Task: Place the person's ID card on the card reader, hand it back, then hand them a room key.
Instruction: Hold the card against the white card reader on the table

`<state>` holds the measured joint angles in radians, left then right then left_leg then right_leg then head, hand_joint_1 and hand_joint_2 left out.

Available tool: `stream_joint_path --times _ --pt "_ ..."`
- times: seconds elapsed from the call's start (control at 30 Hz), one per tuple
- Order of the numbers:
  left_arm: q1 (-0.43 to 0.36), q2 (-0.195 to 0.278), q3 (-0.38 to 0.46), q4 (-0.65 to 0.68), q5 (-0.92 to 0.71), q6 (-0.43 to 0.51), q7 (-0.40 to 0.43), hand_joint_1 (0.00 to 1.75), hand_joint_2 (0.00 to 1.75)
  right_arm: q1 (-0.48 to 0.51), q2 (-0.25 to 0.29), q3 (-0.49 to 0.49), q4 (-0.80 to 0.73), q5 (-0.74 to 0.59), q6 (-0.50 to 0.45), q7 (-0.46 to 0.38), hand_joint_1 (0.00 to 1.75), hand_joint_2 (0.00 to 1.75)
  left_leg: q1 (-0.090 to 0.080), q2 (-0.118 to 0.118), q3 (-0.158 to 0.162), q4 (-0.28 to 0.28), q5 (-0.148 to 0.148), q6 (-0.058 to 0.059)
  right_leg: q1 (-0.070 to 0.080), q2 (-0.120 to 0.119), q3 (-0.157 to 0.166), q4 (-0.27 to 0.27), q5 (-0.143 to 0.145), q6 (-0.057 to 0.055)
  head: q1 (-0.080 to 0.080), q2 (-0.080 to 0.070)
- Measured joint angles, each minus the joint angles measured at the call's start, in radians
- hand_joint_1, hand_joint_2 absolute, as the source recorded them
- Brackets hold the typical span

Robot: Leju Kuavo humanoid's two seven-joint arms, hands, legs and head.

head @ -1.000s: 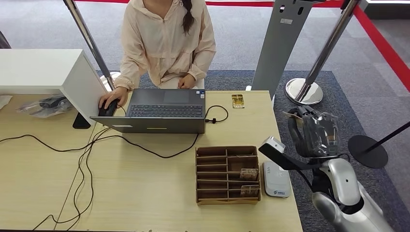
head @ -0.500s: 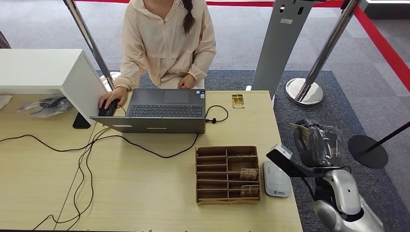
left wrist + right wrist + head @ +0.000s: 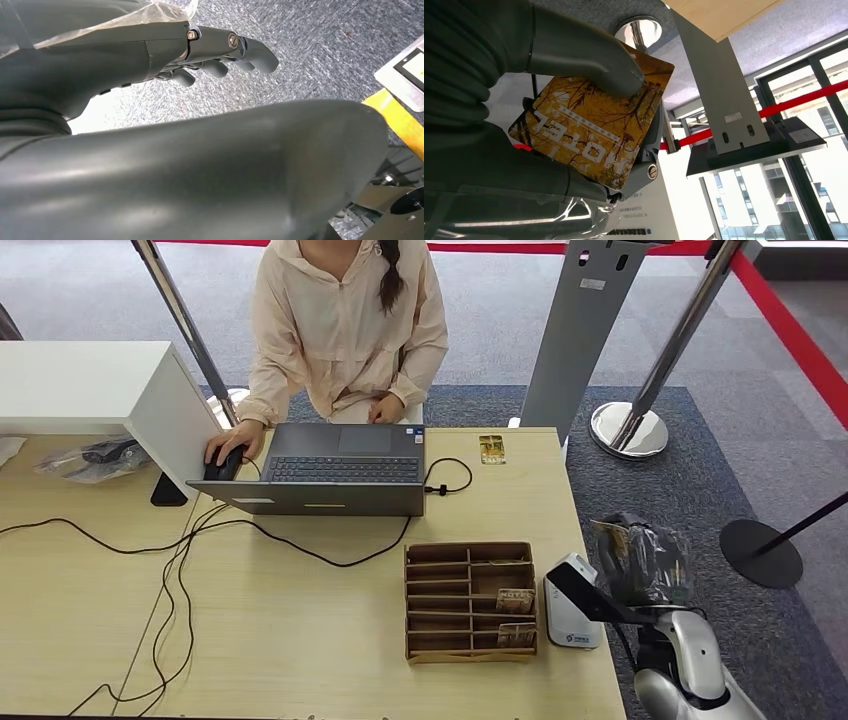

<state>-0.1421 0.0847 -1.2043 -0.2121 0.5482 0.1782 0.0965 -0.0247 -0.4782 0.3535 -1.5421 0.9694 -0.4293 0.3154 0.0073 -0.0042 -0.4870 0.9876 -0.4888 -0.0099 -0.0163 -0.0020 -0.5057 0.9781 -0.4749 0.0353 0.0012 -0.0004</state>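
A person (image 3: 345,330) sits at the table's (image 3: 300,640) far edge behind a laptop (image 3: 330,468). A tray (image 3: 470,602) stands near the right edge, with the reader (image 3: 566,615) just beside it. Off that edge, the right hand (image 3: 645,560) pinches a key card (image 3: 591,132) under its thumb. A second card (image 3: 491,449) lies near the far right corner. The left hand (image 3: 150,55) holds nothing, fingers loosely extended.

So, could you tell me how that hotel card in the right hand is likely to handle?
The hotel card looks flat and unbent under the thumb, so probably stiff. It looks thin, so likely light. Its glossy face may slide in the right hand.
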Motion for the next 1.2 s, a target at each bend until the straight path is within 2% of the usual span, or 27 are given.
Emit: stream_joint_path --times 0.53,1.2 --pt "0.0 0.0 0.003 0.0 0.0 -0.001 0.005 0.0 0.0 0.008 0.039 0.04 0.085 -0.03 -0.034 -0.002 1.75 1.75 0.0 0.0 0.0 0.0 0.0 0.0 0.0 0.0 0.0 0.0 0.0 0.0 0.0 0.0" --pt "0.001 0.0 0.025 0.0 0.002 0.002 0.003 0.0 0.0 0.018 0.062 0.102 0.153 -0.147 -0.059 -0.017 1.75 1.75 0.0 0.0 0.0 0.0 0.0 0.0 0.0 0.0 0.0 0.0 0.0 0.0 0.0 0.0"
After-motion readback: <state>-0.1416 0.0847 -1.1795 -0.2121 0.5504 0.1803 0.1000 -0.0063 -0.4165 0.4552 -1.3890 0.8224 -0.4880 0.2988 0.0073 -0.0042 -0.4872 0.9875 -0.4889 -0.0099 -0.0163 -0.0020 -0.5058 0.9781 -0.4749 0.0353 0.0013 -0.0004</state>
